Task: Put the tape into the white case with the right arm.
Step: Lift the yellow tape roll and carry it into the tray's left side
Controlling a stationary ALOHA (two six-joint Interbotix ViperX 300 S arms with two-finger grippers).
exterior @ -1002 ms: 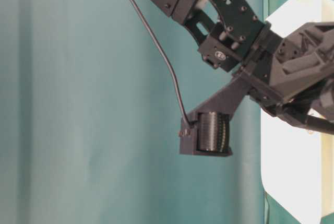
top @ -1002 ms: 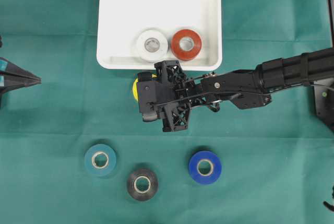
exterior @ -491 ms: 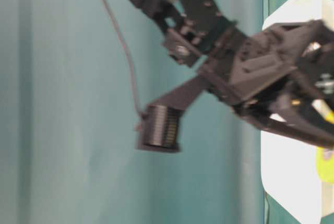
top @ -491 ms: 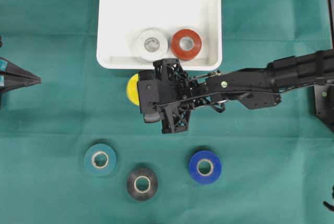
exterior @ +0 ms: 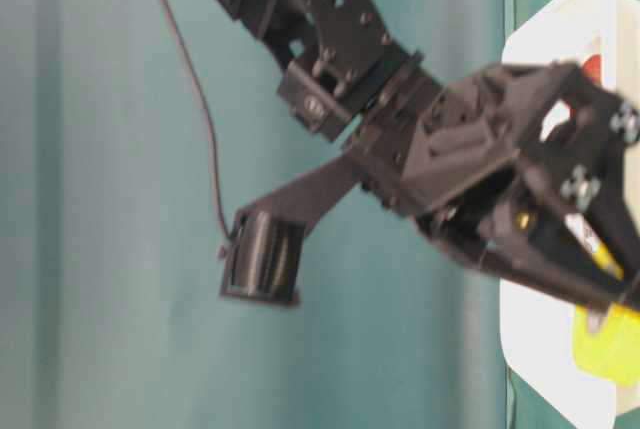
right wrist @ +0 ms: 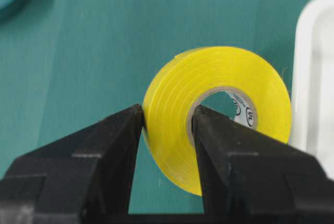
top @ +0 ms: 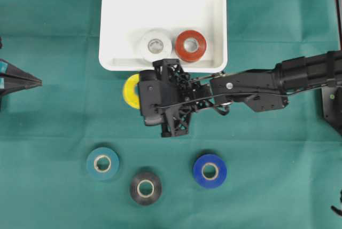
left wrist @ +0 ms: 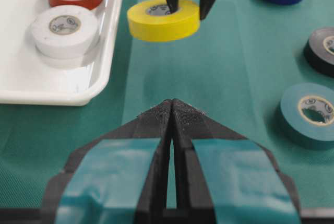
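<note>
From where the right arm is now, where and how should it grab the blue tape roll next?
Grip the blue tape roll across one wall of its ring: one finger down the open core, the other outside, coming from straight above. It lies flat on the green cloth with the hole facing up and free space around it. The right gripper holds the yellow roll this same way.
</note>
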